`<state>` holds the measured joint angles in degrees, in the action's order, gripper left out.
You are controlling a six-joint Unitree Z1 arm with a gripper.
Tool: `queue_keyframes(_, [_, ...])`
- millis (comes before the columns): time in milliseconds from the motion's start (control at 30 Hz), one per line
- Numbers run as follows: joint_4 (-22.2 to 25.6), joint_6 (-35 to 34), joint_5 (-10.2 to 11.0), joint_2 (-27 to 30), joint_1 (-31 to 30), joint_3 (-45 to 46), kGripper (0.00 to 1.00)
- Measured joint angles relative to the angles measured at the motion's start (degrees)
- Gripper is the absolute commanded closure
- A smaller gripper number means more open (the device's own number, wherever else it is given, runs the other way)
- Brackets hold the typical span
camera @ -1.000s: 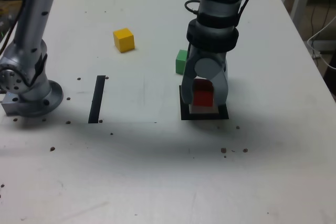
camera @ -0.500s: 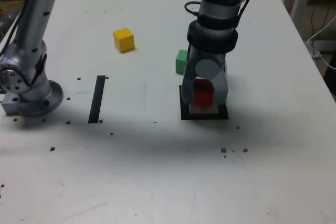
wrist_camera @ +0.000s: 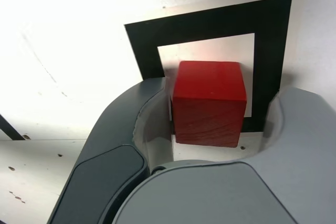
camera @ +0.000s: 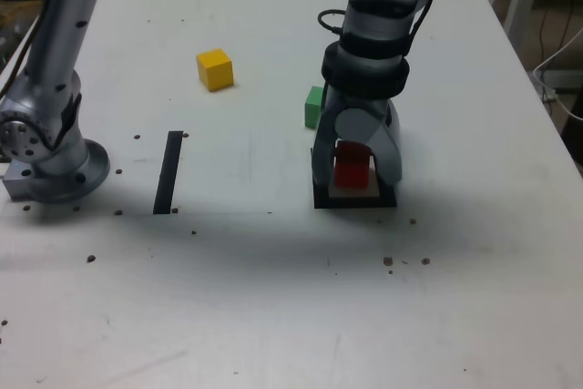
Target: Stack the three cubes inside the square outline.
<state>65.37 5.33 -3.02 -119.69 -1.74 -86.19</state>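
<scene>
Straddling one red cube [wrist_camera: 209, 100] within one black square outline [wrist_camera: 273, 51], the two fingers [wrist_camera: 218, 116] stand partly open, a gap showing on one side. One green cube [camera: 313, 107] and one yellow cube [camera: 215, 70] rest on the table [camera: 246, 298], outside it.

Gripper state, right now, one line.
Gripper: open, jaws on either side of the red cube, with a visible gap on at least one side.
</scene>
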Motion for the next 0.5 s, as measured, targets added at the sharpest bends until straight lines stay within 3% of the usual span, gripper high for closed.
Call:
queue_keyframes(267, [1.9,-2.3,3.1,6.9,1.0,3.4,0.01])
queue_keyframes(500, [2.3,-1.6,4.4,14.8,6.2,10.1,0.01])
